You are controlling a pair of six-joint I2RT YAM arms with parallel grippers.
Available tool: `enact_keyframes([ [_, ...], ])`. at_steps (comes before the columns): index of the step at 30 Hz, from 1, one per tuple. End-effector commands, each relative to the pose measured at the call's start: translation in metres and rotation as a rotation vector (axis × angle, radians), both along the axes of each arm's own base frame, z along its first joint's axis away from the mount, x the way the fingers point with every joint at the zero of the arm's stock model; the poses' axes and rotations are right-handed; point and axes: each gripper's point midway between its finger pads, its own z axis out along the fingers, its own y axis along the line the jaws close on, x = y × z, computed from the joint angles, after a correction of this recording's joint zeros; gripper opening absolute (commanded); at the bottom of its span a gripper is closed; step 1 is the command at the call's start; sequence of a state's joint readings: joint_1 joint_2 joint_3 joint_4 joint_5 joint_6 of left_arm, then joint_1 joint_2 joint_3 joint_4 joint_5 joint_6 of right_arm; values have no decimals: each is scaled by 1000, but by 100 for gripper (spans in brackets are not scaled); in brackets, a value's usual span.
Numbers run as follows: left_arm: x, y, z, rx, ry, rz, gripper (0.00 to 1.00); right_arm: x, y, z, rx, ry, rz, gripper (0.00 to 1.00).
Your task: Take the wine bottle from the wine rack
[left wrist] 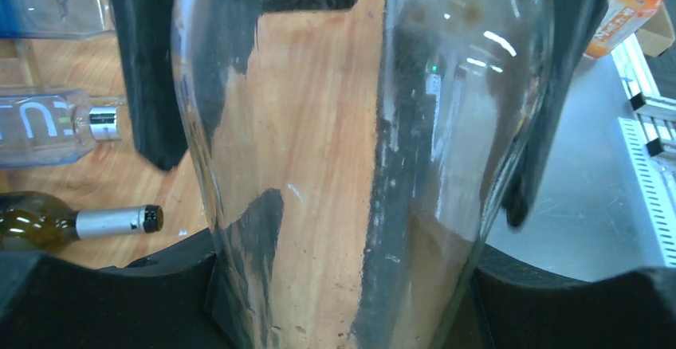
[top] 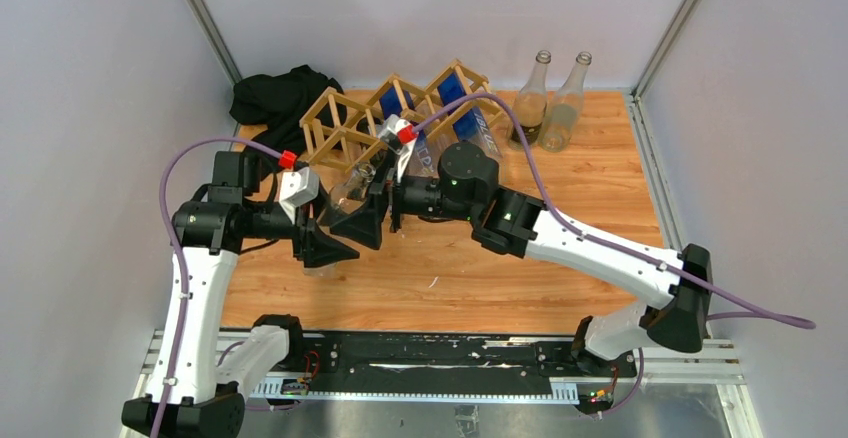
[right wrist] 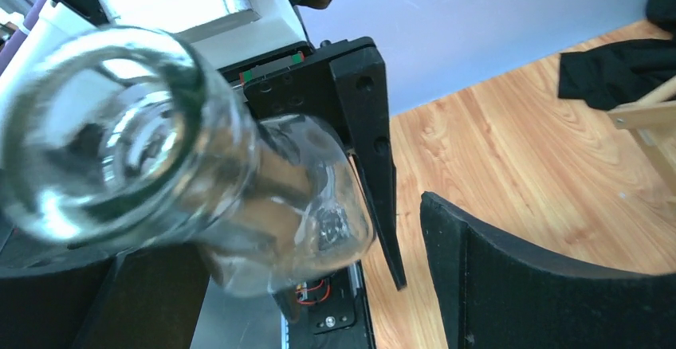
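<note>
Nearest the arm bases, the left gripper [top: 325,246] is clamping the wide body of the clear glass wine bottle [left wrist: 343,166], its jaws pinching the glass from both sides. The bottle is hanging tilted above the wooden worktop [top: 450,278]. The right gripper [top: 368,215] is reaching in from the other side, and its jaws are standing spread around the bottle's neck. In the right wrist view, a gap is showing between the glass and one black pad [right wrist: 518,285], while the bottle's open mouth is pointing towards that camera. The bottle is sitting out of the cells, just in front of the wine rack [top: 345,123], which is standing further back on the worktop. The rack is carrying blue-labelled bottles [top: 455,88] in its right-hand cells. A black cloth [top: 280,93] is lying beside the rack's left end. Two clear bottles [top: 548,103] are standing upright at the far edge, near the back wall.
</note>
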State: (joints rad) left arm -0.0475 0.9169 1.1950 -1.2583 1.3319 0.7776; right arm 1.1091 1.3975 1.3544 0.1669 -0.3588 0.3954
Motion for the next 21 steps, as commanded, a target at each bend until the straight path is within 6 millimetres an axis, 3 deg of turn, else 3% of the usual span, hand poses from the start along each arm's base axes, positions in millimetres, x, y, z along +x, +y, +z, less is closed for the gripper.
enact_keyframes([
  [1, -15, -6, 20, -81, 1, -49, 0, -17, 15, 35, 102, -70, 80, 96],
  [3, -16, -6, 21, -89, 12, -53, 0, -17, 19, 36, 105, -70, 85, 95],
  [4, -17, -6, 21, -91, 15, -54, 0, -17, 21, 36, 105, -68, 86, 90],
  [8, -17, -6, 18, -85, 26, -49, 2, -14, 23, 36, 91, -65, 76, 45],
  [9, -16, -6, 16, -79, 30, -44, 10, -13, 23, 33, 78, -61, 71, 31],
  [11, -12, -3, 9, -42, 53, -11, 53, -7, 18, 31, 55, -57, 28, 4],
  [12, -7, -2, 5, -19, 68, 10, 72, -3, 15, 29, 41, -53, 2, 0],
  [14, 2, 2, -3, 28, 92, 50, 98, 3, 6, 27, 24, -53, -35, 0],
  [21, 41, 19, -22, 195, 167, 202, 100, 39, -41, 13, -64, -28, -191, 0],
])
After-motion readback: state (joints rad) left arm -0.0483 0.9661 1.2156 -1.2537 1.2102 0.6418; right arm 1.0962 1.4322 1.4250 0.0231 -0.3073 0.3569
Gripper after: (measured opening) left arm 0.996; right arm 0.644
